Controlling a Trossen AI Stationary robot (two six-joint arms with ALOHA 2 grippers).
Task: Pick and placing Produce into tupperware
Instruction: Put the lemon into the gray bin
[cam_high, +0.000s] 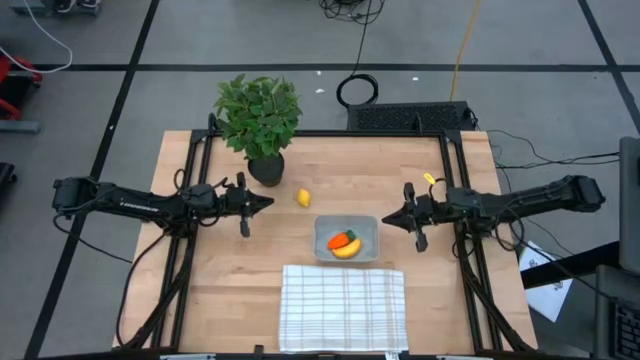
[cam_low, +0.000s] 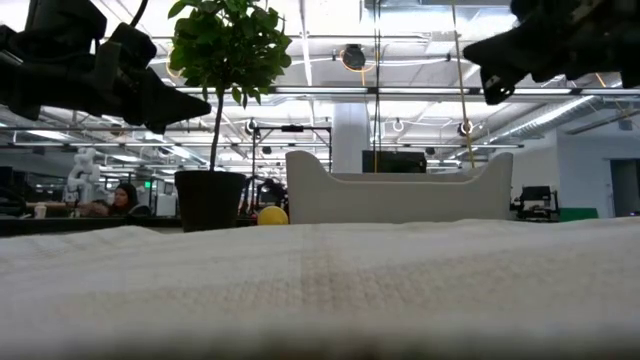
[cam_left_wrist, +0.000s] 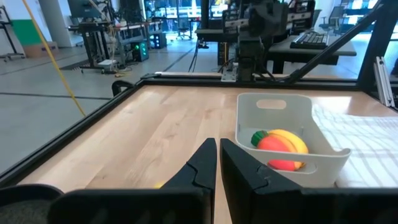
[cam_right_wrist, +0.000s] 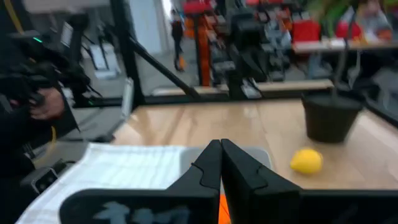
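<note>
The translucent grey tupperware sits mid-table with the orange carrot and the yellow banana lying inside it; the left wrist view shows the carrot and the banana there too. The yellow lemon rests on the wood left of the tupperware, near the plant pot, and shows in the right wrist view. My left gripper hovers shut left of the lemon, fingers pointing right. My right gripper hovers shut right of the tupperware, pointing left. Neither touches anything.
A leafy potted plant stands at the far left of the table, just behind the lemon. A white grid-striped cloth lies at the near edge below the tupperware. A black frame rail borders the table. The lemon and the tupperware lie between the grippers.
</note>
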